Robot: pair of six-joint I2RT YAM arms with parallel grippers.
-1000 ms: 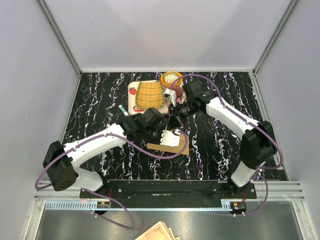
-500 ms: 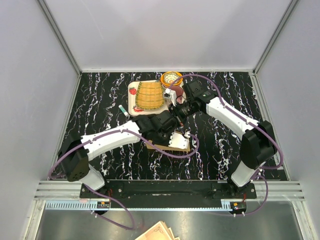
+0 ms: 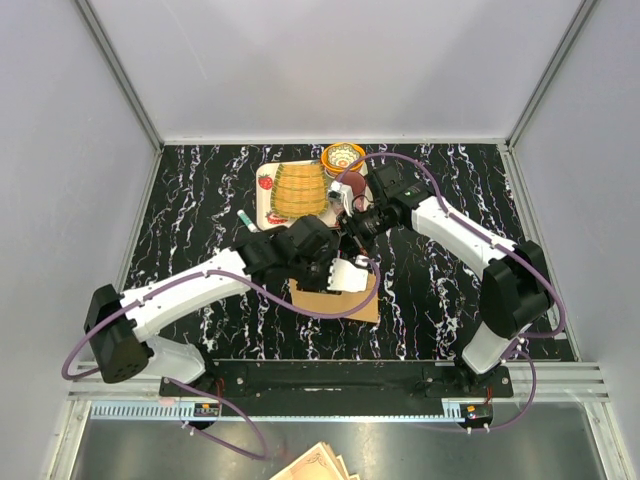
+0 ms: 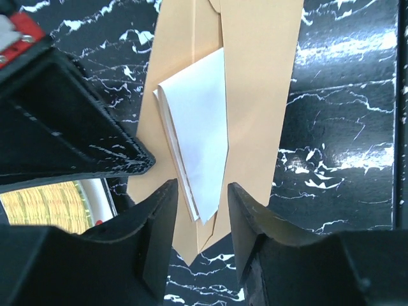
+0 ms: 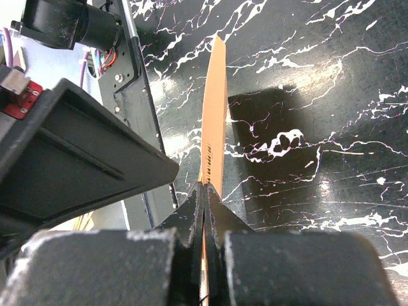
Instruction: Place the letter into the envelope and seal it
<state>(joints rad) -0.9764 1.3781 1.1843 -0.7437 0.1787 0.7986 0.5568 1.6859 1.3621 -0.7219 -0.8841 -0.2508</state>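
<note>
Plainly, left tool gapes above the letter (right tool pinches the envelope).

Bright, even overhead light. Soft glare streaks the glossy tabletop. A dark shadow lies beside the envelope. Near fingers blur.

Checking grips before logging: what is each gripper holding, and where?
Right gripper pinches the envelope by its edge; left gripper is open, holding nothing.

Showing white link shells on left arm and right arm, black joint housings, purple cables looping alongside, moulded black fingers.
</note>
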